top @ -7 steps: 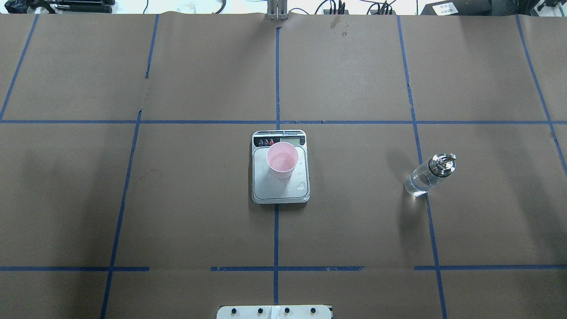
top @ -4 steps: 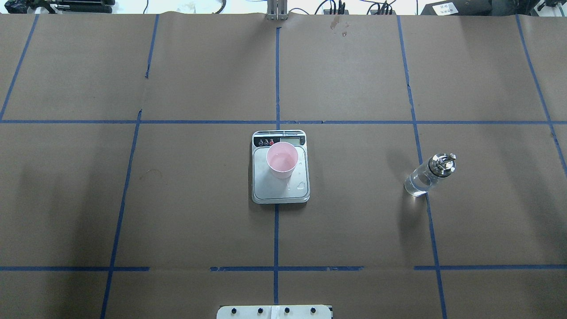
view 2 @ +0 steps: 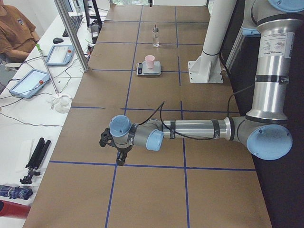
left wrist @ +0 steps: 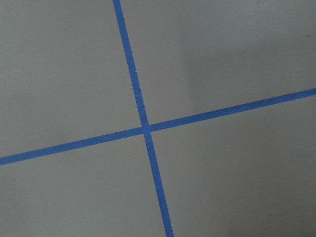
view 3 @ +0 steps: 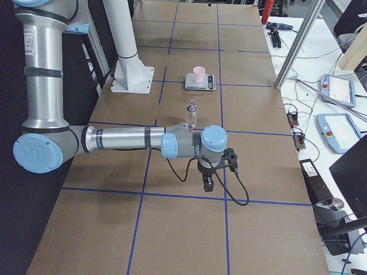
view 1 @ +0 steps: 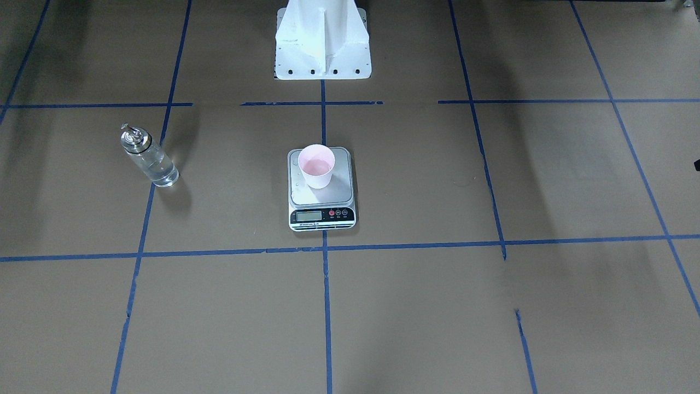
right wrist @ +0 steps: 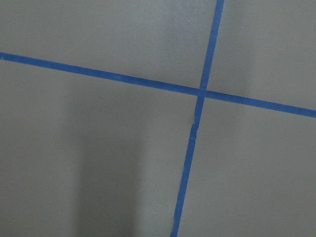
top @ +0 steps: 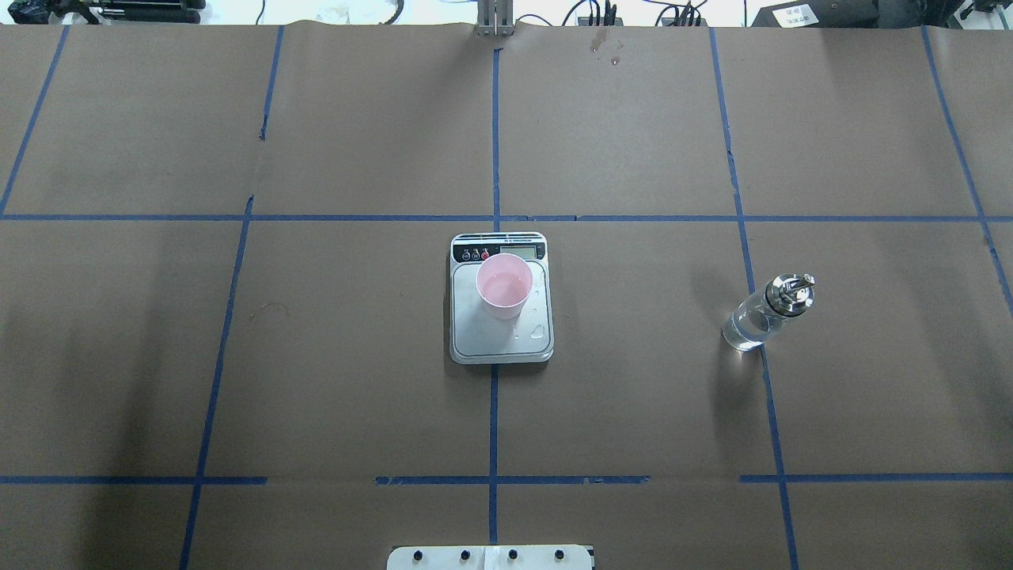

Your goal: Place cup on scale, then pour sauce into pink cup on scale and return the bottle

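Note:
The pale pink cup stands upright on the scale at the table's centre, with clear liquid in it and droplets on the steel plate beside it. The glass bottle stands upright on the table to the robot's right, clear sauce inside, with nothing holding it. My left gripper hangs over the paper far out at the left end, and my right gripper far out at the right end. Both show only in the side views, and they are open.
The white robot pedestal stands behind the scale. Blue tape lines cross the brown paper under each wrist camera. A side desk with tablets and cables runs along the far edge, and a seated person is beside it.

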`<state>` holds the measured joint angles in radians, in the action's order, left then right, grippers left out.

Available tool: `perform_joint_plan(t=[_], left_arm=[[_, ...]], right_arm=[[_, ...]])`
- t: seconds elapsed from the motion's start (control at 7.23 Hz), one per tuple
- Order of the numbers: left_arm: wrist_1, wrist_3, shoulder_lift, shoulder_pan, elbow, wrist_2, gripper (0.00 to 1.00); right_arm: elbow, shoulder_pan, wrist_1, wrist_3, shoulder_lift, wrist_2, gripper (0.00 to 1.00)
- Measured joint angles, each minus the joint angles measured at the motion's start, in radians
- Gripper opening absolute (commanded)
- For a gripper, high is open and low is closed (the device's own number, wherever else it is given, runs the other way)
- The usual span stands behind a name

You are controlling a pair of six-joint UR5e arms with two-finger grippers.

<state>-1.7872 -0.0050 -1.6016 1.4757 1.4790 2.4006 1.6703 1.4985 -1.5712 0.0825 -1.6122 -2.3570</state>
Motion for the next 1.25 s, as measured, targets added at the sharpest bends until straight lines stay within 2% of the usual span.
perform_joint_plan(t=[0.42, 0.55, 1.25], left_arm=[[0.182, 0.007, -0.015, 0.001, 0.01, -0.004, 1.0], [0.208, 0.009, -0.018, 0.001, 0.014, -0.004, 1.0], [0.217, 0.009, -0.045, 0.001, 0.019, 0.0, 1.0]], right_arm=[[-0.007, 0.0, -0.019, -0.003, 0.011, -0.007, 1.0], [-0.006, -0.001, -0.029, -0.003, 0.015, -0.007, 1.0], [-0.007, -0.024, -0.051, -0.003, 0.018, 0.0, 1.0]])
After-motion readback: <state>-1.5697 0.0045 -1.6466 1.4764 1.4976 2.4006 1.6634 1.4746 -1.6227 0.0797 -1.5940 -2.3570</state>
